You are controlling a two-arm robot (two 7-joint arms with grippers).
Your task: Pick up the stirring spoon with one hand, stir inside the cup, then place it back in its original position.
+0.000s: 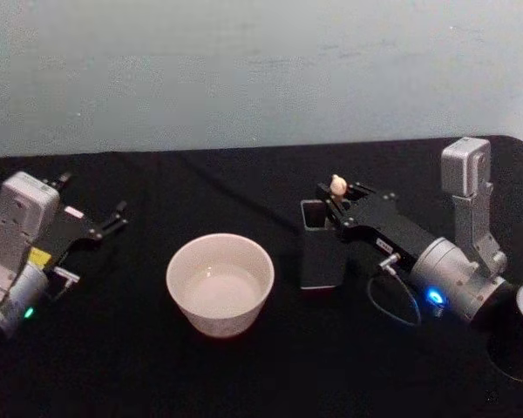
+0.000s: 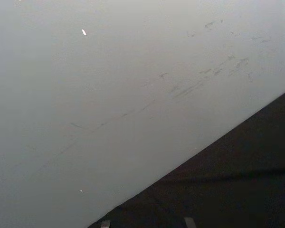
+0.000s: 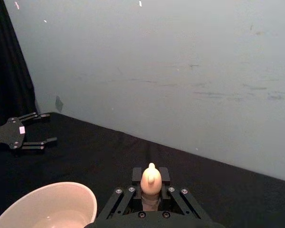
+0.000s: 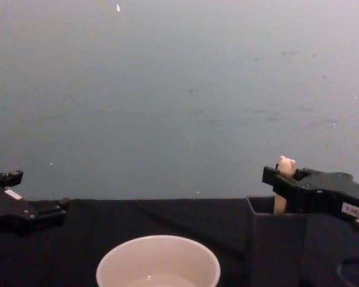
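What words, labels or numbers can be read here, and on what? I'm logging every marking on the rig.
None can be read.
Left gripper: a white sticker and a yellow label on the arm behind it, both too blurred to read.
Right gripper: a white tag with dark marks, too small to read.
Cup and holder: no markings.

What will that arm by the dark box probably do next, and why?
Probably open and let go of the spoon. The right gripper looks closed on the stirring spoon handle, whose lower part stands inside the holder, so the spoon is back in its place and can be released.
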